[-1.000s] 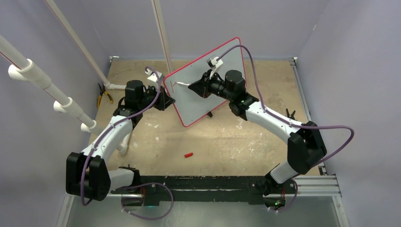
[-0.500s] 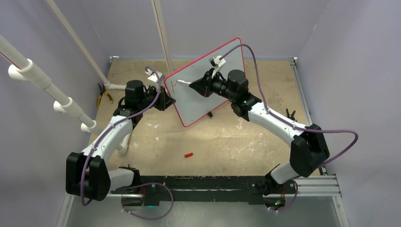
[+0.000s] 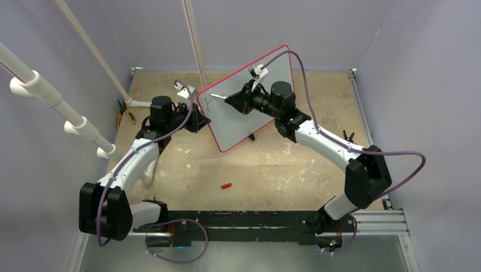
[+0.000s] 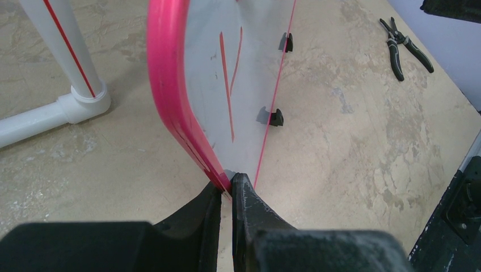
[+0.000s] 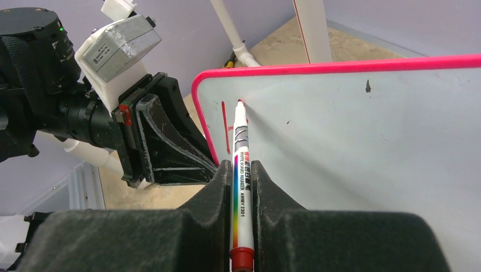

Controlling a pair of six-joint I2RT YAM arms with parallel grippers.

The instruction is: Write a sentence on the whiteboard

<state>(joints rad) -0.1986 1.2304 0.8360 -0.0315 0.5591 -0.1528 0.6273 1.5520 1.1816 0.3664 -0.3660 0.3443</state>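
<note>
My left claw [image 4: 230, 184] is pressed together on the red rim of the whiteboard [image 4: 255, 56], pinching its edge. The whiteboard [image 3: 238, 127] stands tilted on its edge toward the far middle of the table [image 3: 272, 164], with its pale face turned to my right arm. Two of its small black feet [image 4: 276, 117] stick out from the side I see past my left claw. My right claw [image 5: 242, 167] is closed on a whiteboard marker [image 5: 241, 136], gripping the barrel near its red tail end with the tip pointing away from me. The tip sits against the board near its upper left rounded corner, close to the rim. The sentence [image 5: 225, 127] is only a couple of thin red strokes near that corner: one long line and a shorter mark beside the marker's tip. From my left wrist the same strokes [image 4: 227, 85] show as two lines meeting in a narrow V. A small red cap [image 3: 226, 185] lies alone on the table, well apart from the board and nearer my bases. Pliers [image 4: 405, 48] lie on the table by the wall, and a white pipe [image 4: 68, 56] with a red stripe stands just beside the board's rim.
</note>
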